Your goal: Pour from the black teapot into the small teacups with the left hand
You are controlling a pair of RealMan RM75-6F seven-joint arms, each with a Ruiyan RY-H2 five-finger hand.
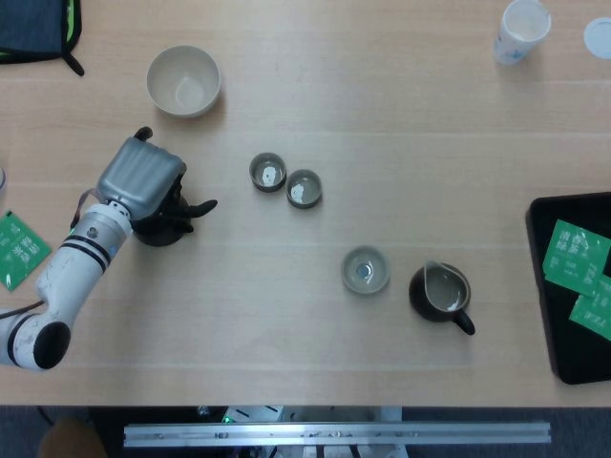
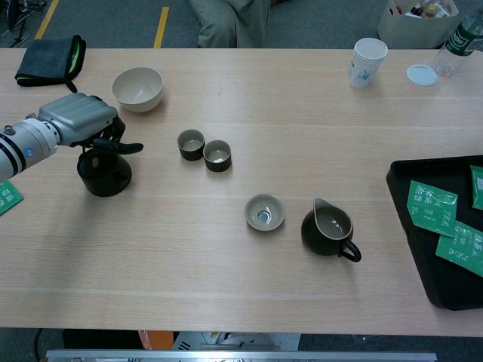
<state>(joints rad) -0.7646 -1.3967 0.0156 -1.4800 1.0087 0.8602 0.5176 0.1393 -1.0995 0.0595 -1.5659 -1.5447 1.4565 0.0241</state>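
Note:
The black teapot (image 1: 164, 225) (image 2: 103, 173) stands at the left of the table, its spout pointing right. My left hand (image 1: 141, 176) (image 2: 76, 120) grips it from above, fingers curled over its top and handle, hiding much of the pot in the head view. Two small dark teacups (image 1: 267, 173) (image 1: 304, 189) stand side by side to its right, seen in the chest view as teacups (image 2: 191, 143) (image 2: 217, 155). A pale teacup (image 1: 366, 269) (image 2: 265, 212) sits nearer the middle. My right hand is out of both views.
A dark pitcher (image 1: 441, 293) stands beside the pale cup. A beige bowl (image 1: 183, 81) is behind the teapot. A black tray (image 1: 573, 367) with green packets lies at the right edge, a paper cup (image 1: 521, 29) at the far right, a green packet (image 1: 17, 250) at the left.

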